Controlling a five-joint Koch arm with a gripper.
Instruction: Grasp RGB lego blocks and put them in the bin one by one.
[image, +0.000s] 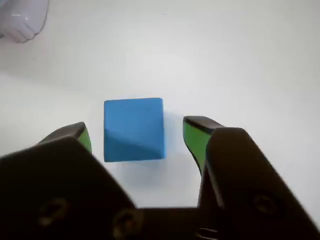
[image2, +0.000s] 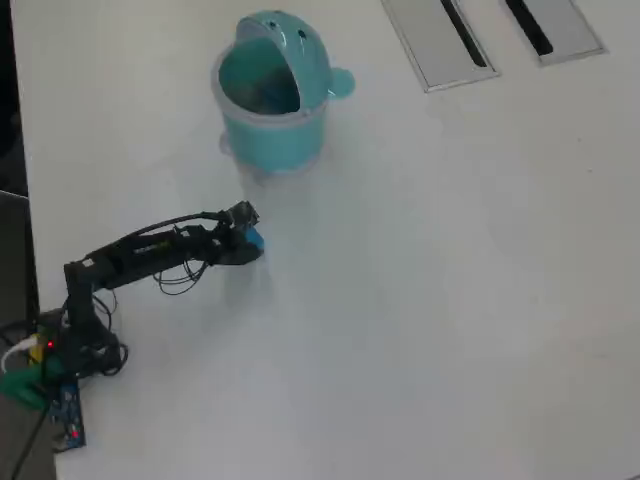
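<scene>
Pincer (image: 137, 137) jaws stand wide, one green-padded tip on each side of the blue block (image: 133, 129), neither touching it as it rests on the white worktop (image: 240, 60). Overhead, the teal bin (image2: 272, 130) sits lid-up, close by the arm's gripper. Red and yellow-green blocks appear nowhere (the bin's inside is too dim to tell), so blue seems the one left.
</scene>
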